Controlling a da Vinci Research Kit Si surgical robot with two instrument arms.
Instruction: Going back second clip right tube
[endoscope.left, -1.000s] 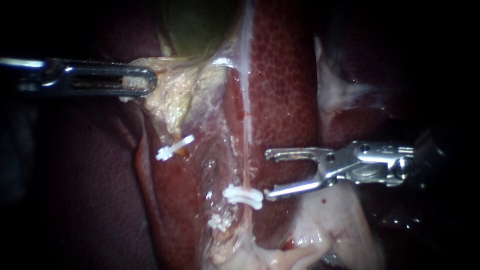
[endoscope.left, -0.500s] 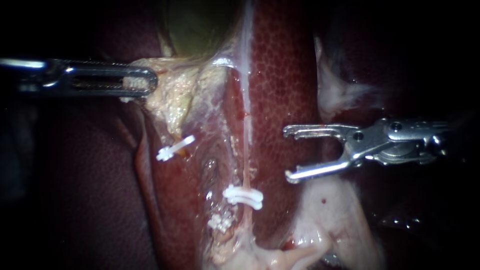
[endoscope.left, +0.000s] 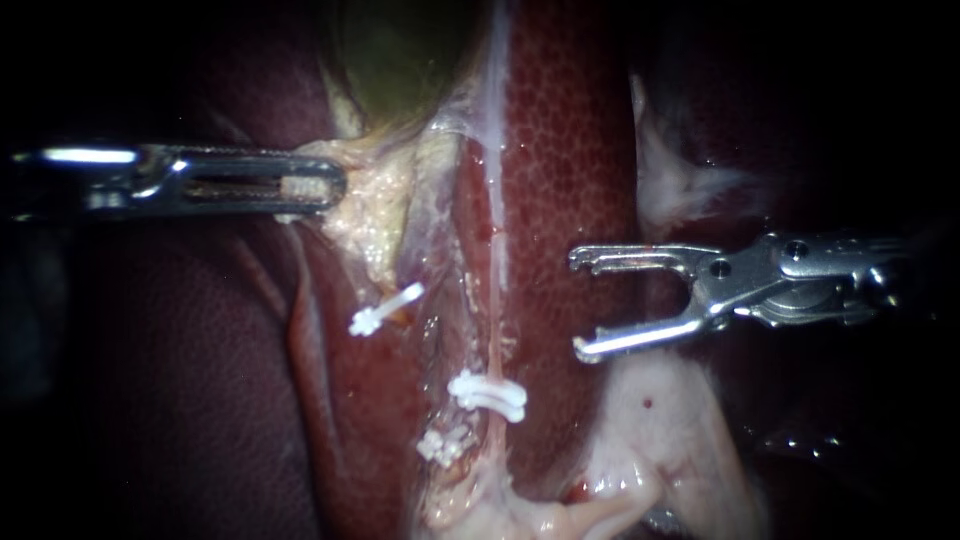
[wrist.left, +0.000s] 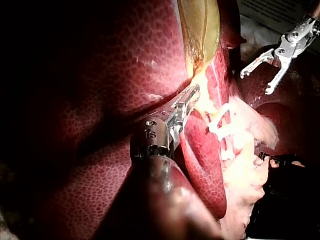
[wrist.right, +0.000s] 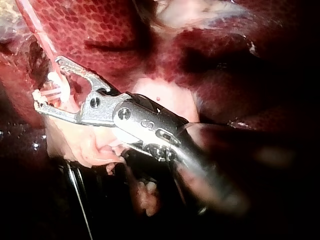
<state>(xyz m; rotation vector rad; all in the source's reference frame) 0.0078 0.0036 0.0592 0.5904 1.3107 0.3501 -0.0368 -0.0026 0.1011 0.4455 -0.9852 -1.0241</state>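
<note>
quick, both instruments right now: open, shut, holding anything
Left instrument: shut on the pale tissue below the gallbladder.
Right instrument: open, holding nothing.

in the endoscope view light falls on a middle strip: the liver (endoscope.left: 570, 150) and the pale tissue (endoscope.left: 370, 215) glow, while the edges from 7 to 11 o'clock and from 1 to 5 o'clock sink into black. glare streaks the left instrument (endoscope.left: 325, 186) at 9 o'clock and the right instrument (endoscope.left: 578, 305) at 3 o'clock. in both wrist views some of the liver near each shaft lies in deep shadow.
</note>
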